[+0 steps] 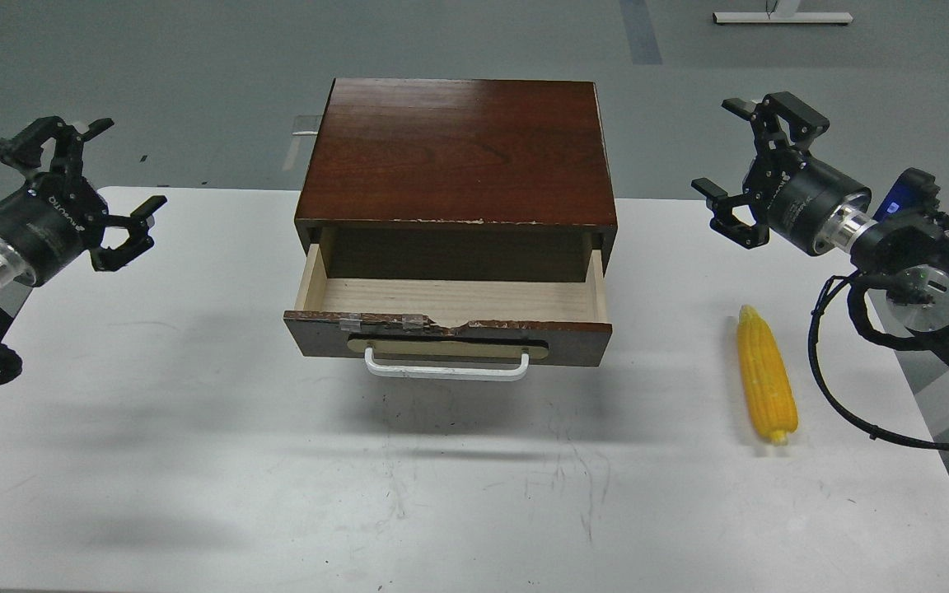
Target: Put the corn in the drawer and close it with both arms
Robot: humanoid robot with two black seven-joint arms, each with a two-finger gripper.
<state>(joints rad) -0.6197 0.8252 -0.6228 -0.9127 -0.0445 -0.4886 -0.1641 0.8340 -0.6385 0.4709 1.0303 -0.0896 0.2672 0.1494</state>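
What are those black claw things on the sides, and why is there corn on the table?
You are looking through a camera in a robot's head, aimed down at a white table. The black claws are the robot's own hands, called grippers. The left gripper comes in from the left and the right gripper from the right. Both are open, held up in the air, and holding nothing. In the middle stands a dark wooden cabinet. Its drawer is pulled open and nothing is inside; it has a white handle on the front. The yellow corn lies on the table to the right of the drawer, below the right gripper. The robot is meant to put it in the drawer.
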